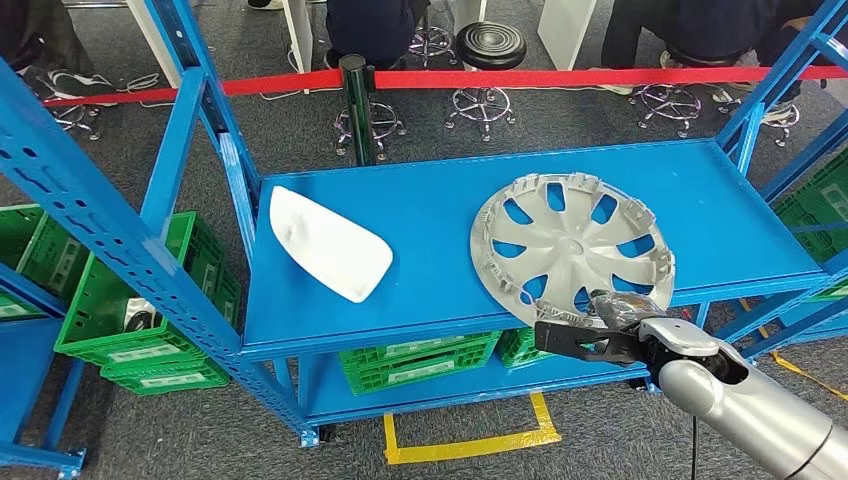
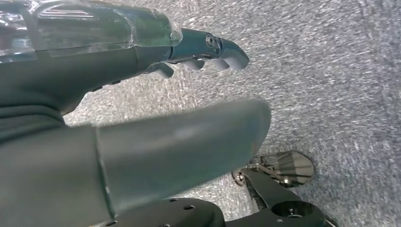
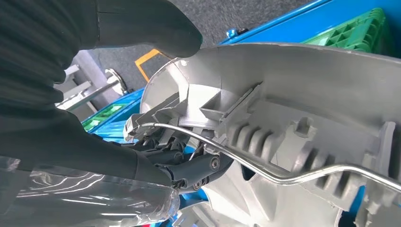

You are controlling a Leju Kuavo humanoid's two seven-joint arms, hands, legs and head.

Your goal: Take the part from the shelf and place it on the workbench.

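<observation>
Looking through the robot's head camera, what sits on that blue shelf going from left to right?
White curved part → silver hubcap, with the robot's right hand gripping the hubcap's near rim.

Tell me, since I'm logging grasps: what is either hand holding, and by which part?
The right hand grips the silver hubcap at its near rim. The left hand holds nothing.
</observation>
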